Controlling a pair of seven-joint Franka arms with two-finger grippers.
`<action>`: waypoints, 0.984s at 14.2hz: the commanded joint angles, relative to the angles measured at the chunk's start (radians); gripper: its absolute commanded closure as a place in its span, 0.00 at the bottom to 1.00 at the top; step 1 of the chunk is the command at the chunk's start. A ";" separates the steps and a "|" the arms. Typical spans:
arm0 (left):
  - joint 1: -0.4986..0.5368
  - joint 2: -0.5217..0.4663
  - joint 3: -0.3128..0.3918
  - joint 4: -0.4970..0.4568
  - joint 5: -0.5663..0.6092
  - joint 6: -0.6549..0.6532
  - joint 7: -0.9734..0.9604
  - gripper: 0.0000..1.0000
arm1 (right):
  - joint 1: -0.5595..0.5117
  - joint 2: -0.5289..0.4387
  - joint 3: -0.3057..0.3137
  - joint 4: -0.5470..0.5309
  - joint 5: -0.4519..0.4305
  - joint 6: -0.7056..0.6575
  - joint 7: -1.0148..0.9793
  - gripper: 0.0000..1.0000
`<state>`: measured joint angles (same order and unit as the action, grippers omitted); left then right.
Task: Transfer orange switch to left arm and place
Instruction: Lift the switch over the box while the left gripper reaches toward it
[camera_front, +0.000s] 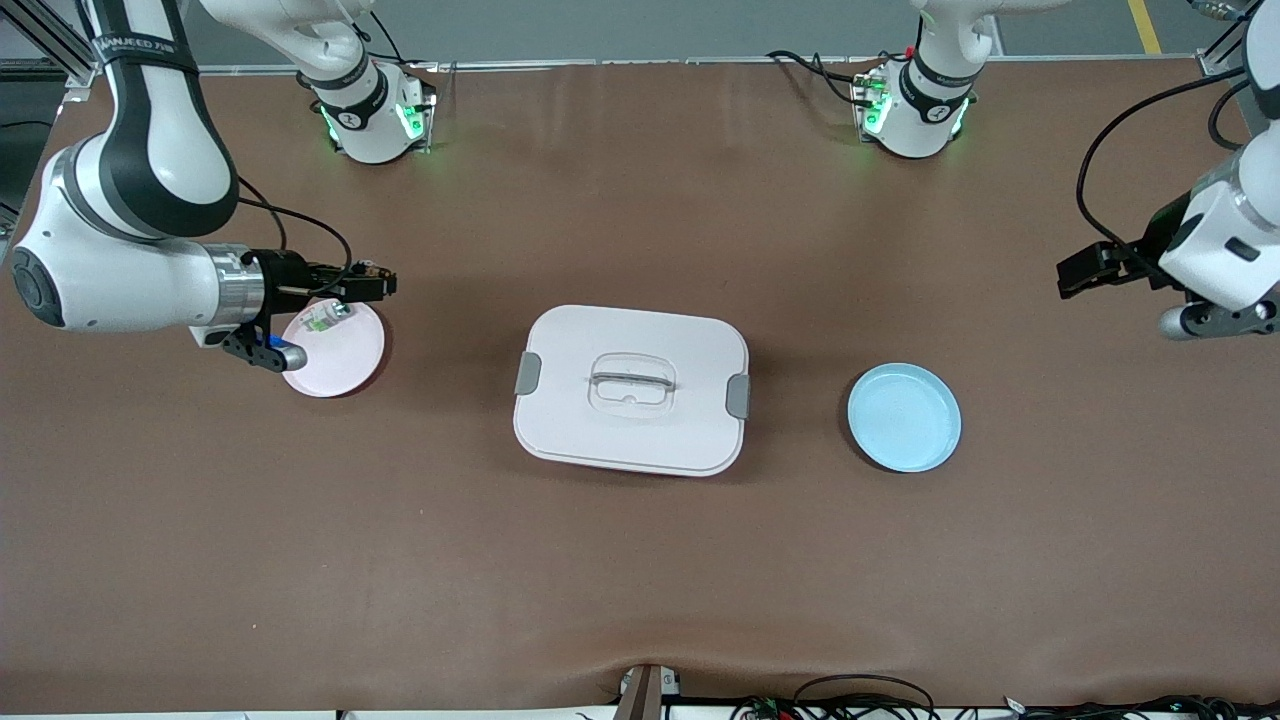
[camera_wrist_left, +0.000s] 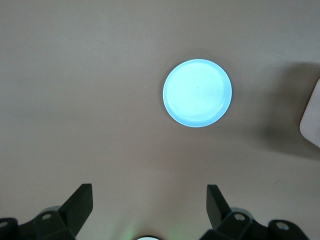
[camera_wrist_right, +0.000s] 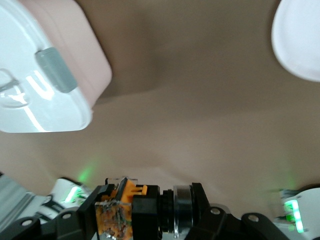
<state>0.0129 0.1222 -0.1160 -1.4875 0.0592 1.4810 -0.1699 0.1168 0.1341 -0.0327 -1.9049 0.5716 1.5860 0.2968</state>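
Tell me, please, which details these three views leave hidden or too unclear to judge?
- Orange switch: held by the right gripper; in the front view too small to make out, in the right wrist view partly covered by the fingers.
- Box: the lid hides its contents; both wrist views cut it off at an edge.
- Small clear-and-green part on the pink plate: too small to identify.
- Left gripper: open; the frame's edge cuts off its body.

A matt brown counter is seen under a smooth glossy white plastic box, with grey plastic latches, and glossy blue and pink plates.
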 joint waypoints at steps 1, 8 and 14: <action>0.009 0.017 -0.005 0.024 0.005 -0.013 0.041 0.00 | 0.032 0.005 -0.004 0.021 0.091 -0.018 0.112 0.66; -0.031 0.016 -0.022 0.023 -0.384 0.002 0.020 0.00 | 0.289 0.013 -0.006 0.118 0.162 0.122 0.525 0.66; -0.172 0.027 -0.060 0.016 -0.389 0.134 -0.124 0.00 | 0.474 0.076 -0.006 0.227 0.261 0.359 0.846 0.66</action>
<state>-0.1334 0.1409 -0.1770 -1.4765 -0.3173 1.5947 -0.2592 0.5417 0.1528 -0.0247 -1.7469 0.7988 1.8974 1.0558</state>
